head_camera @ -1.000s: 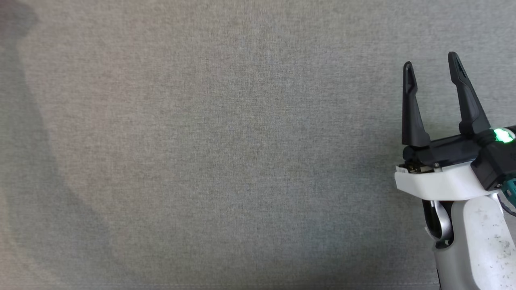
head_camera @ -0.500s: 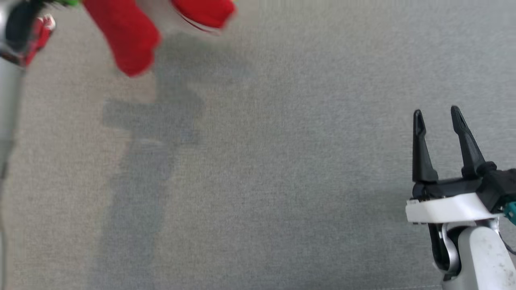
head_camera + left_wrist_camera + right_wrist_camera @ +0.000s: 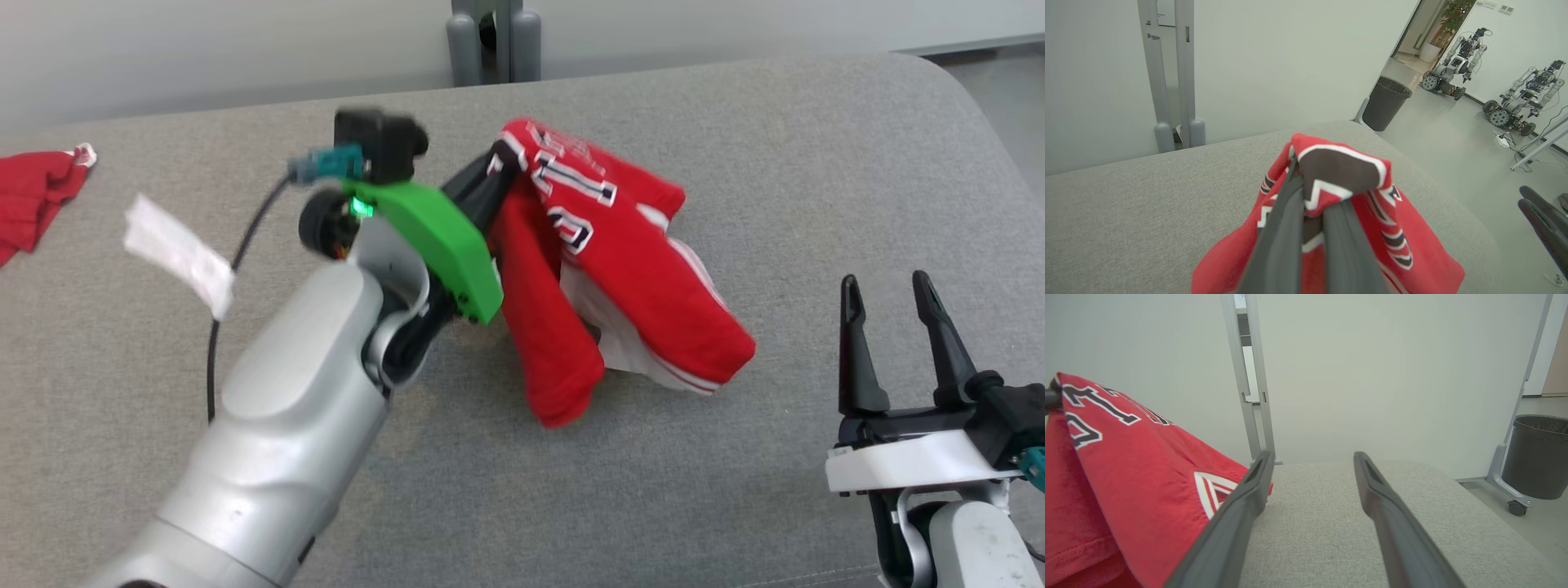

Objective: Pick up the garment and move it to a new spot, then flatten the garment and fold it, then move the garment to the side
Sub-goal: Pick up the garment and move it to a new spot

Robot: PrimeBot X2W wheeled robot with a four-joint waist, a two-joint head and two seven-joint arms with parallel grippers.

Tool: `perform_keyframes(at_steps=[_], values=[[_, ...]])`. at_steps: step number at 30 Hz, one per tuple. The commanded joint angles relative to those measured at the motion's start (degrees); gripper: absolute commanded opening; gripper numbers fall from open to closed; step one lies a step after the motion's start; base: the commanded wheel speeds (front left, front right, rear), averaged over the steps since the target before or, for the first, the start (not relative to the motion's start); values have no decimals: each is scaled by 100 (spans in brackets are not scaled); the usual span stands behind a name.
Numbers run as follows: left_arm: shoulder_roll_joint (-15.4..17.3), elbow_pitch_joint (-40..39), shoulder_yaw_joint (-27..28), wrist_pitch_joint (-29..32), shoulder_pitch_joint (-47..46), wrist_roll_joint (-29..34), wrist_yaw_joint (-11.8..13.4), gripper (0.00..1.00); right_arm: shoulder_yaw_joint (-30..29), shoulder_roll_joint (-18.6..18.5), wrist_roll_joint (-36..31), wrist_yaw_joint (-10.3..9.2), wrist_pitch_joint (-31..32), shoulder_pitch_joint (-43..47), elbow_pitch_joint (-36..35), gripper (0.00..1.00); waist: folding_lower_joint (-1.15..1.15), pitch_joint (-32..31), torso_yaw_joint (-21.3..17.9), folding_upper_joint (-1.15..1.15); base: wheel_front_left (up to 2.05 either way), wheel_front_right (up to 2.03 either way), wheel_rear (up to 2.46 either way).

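The left gripper (image 3: 500,163), centre of the head view, is clamped shut on a top edge of the garment (image 3: 629,245). From that pinch the red jersey slopes to the lower right, so its long axis runs from upper left to lower right of the frame, letters facing up. A second fold hangs straight down beside the green wrist. Whether the low end rests on the table (image 3: 816,147) I cannot tell.

In the left wrist view, the gripper (image 3: 1310,196) has both fingers (image 3: 1278,245) pressed together, with a dark, white-edged patch of the garment (image 3: 1343,171) bunched over their tips. This view also takes in a bin (image 3: 1386,102) and two parked robots (image 3: 1453,65) at the upper right.

The right gripper (image 3: 886,286) stands wide open and empty at the lower right, well apart from the jersey. In its own view the gripper (image 3: 1313,457) points across bare table, the garment (image 3: 1135,457) filling the left side and lying behind its left finger.

At the head view's upper left lies another red cloth (image 3: 33,196).
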Motion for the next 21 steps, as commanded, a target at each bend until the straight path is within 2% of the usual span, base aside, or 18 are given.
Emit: perform_keyframes(at_steps=[1, 6, 11, 12, 14, 21], values=[[-15, 252, 49, -228, 217, -42, 34, 0, 66, -10, 40, -2, -17, -27, 23, 100, 1, 133, -85, 0, 0, 0, 0], [-8, 1413, 96, -1025, 593, 160, 223, 0, 210, -11, 106, -2, -17, -147, 57, 100, 1, 352, -183, 0, 0, 0, 0], [-41, 2302, 215, -1499, 625, 152, 288, 0, 231, -11, 109, -2, -17, -233, 103, 100, 1, 473, -155, 0, 0, 0, 0], [-59, 2433, 232, -1584, 590, 162, 296, 29, 235, -11, 102, -2, -17, -242, 114, 100, 1, 482, -136, 0, 0, 0, 0], [-95, 2614, 209, -1712, 528, 261, 285, 100, 248, -11, 88, -2, -17, -256, 137, 100, 1, 483, -97, 0, 0, 0, 0], [-207, 2785, 261, -1877, 487, 460, 177, 100, 279, -11, 43, -2, -17, -301, 259, 100, 1, 394, 44, 0, 0, 0, 0]])
